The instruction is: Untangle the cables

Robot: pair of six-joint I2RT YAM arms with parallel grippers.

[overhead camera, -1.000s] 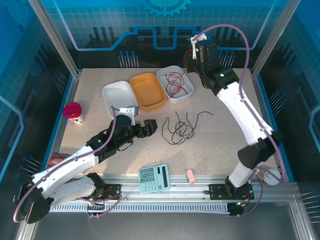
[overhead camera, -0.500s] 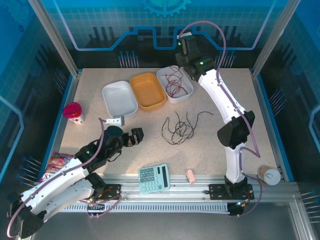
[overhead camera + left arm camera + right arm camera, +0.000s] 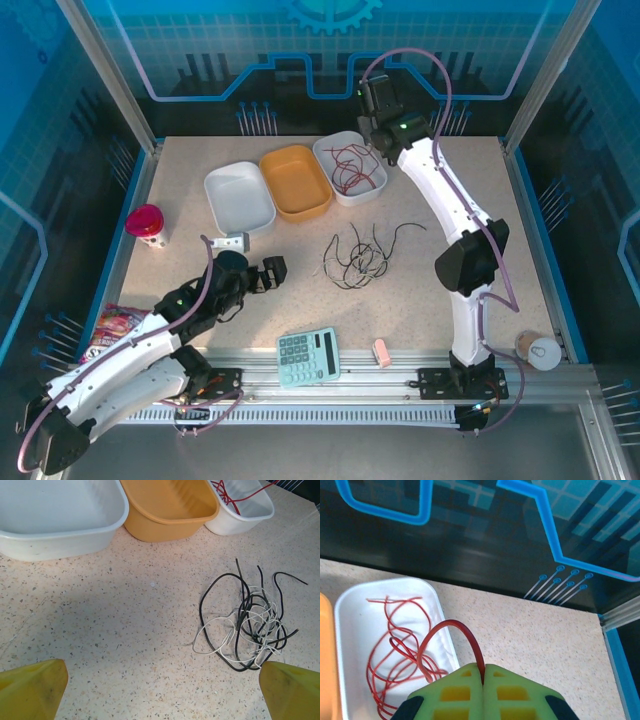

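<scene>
**Ann:** At the far edge of the speckled beige table [image 3: 125,630], the right gripper [image 3: 483,670] is hanging just by the white oval plastic tub [image 3: 235,525]. Its lime-green fingers [image 3: 452,692] are pressing flat together and pinching a single thin red wire [image 3: 447,622], which is arching up out of them.

**Bo:** And that strand is curling back down into the tub, where the bundle of thin red wires [image 3: 352,166] is lying in loose loops.

**Ann:** Just beside that tub, toward the left edge, the orange oval plastic tub [image 3: 165,510] is sitting. The empty white plastic tub [image 3: 55,535] is sitting next to it in turn, so the three are making a row.

**Bo:** The left gripper [image 3: 160,680] is hovering over the near-left part of the table. Its yellow fingertips [image 3: 35,687] are spreading wide apart, with nothing between them.

**Ann:** The tangle of thin black and whitish wires [image 3: 252,625] is lying around the middle of the table, apart from the tubs and from both grippers. Black strands are looping over the whitish ones, and a few loose black ends are pointing toward the far edge.

**Bo:** Along the near edge, a pale-blue calculator [image 3: 307,356] and a small pink eraser [image 3: 381,351] are lying near each other. A little red-lidded jar [image 3: 146,224] is standing by the left edge.
</scene>
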